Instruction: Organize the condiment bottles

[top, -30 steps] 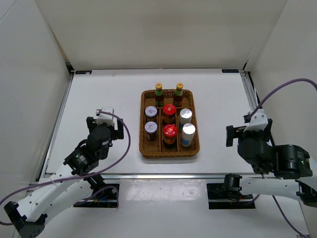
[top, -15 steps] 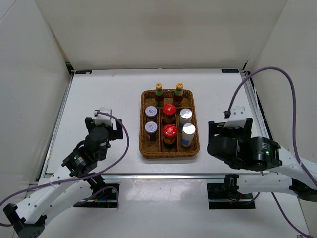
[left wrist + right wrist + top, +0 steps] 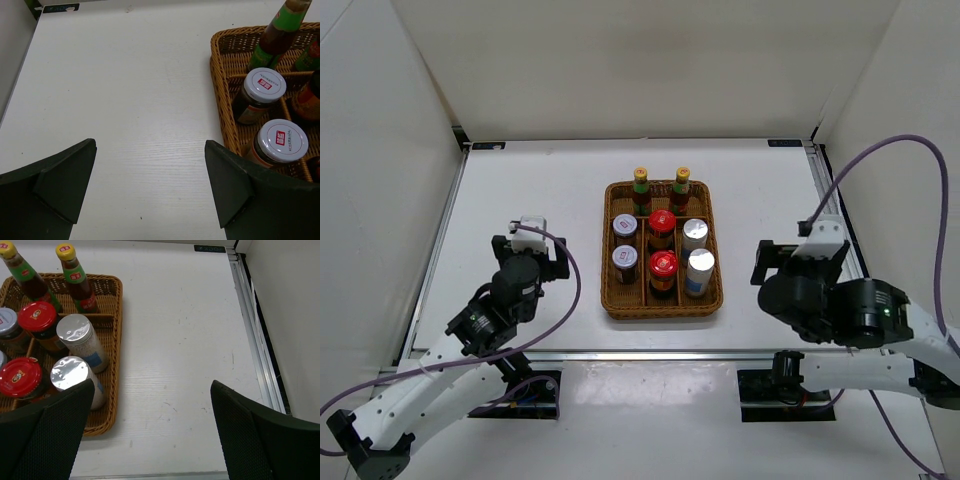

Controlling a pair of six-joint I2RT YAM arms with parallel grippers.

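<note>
Top external shows eight capped condiment bottles [image 3: 663,264] upright.

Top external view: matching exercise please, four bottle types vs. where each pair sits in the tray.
Things:
1. yellow-capped bottles
2. grey-lidded jars
3. red-lidded jars
4. silver-capped bottles

Places in the tray, seen from above:
a. right column
b. far row
c. middle column
d. left column

Pairs: 1-b, 2-d, 3-c, 4-a
</note>
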